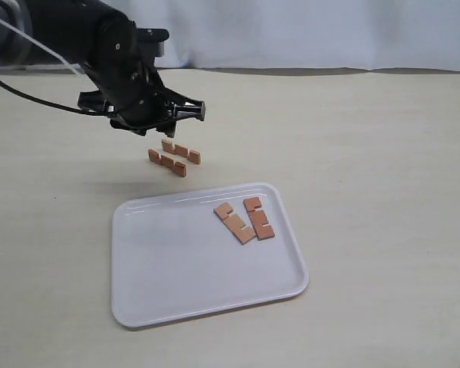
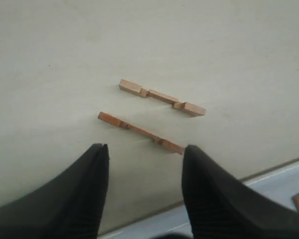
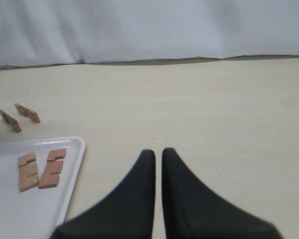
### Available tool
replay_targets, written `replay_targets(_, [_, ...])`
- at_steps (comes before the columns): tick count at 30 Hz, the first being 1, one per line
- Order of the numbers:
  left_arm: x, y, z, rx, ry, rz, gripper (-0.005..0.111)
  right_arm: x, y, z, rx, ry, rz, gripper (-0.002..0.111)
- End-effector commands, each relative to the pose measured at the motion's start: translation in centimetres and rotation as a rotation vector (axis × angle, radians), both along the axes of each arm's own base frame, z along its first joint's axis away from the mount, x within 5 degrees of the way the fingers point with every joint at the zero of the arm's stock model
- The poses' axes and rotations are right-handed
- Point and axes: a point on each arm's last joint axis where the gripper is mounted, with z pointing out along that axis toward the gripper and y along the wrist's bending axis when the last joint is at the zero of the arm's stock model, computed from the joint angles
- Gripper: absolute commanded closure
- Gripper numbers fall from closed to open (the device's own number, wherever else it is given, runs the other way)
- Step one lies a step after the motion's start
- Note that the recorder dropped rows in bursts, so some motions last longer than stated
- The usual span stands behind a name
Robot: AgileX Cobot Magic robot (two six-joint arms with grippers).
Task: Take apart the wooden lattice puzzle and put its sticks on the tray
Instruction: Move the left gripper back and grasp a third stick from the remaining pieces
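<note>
My left end effector (image 1: 193, 113) hangs released above the worktop (image 1: 368, 153), its two fingers partly open with nothing between them. In the left wrist view, that end effector (image 2: 144, 149) frames the far stick (image 2: 162, 97) and the near stick (image 2: 141, 132). The puzzle is now four separate sticks. The far stick (image 1: 182, 151) and the near stick (image 1: 167, 162) lie on the bare worktop just past the tray's (image 1: 176, 268) far rim, parallel and slightly apart. The left tray stick (image 1: 235, 222) and the right tray stick (image 1: 258, 217) lie flat inside the tray near its far right corner, close side by side. I cannot tell whether they touch. My right end effector (image 3: 157, 152) is clenched on nothing, well above the open worktop beside the tray.
</note>
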Motion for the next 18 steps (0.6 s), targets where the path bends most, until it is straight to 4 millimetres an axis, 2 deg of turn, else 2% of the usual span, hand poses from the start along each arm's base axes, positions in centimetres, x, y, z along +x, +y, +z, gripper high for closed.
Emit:
replay_targets(1, [0.6,-0.2,-2.7,-0.039,0.050,0.112,0.062,0.0,0.0,0.0,-0.002,-0.005,0.003,0.104])
replay_targets(6, [0.7,-0.2,-4.5,-0.023,0.089,0.147,0.062,0.0,0.0,0.0,-0.002,-0.005,0.003,0.104])
replay_targets(14, [1.0,-0.4,-4.6,-0.060,0.060,0.167,0.062,0.0,0.0,0.0,-0.002,-0.005,0.003,0.104])
replay_targets(18, [1.2,-0.5,-5.5,-0.069,0.066,0.186,0.062,0.0,0.0,0.0,-0.002,-0.005,0.003,0.104])
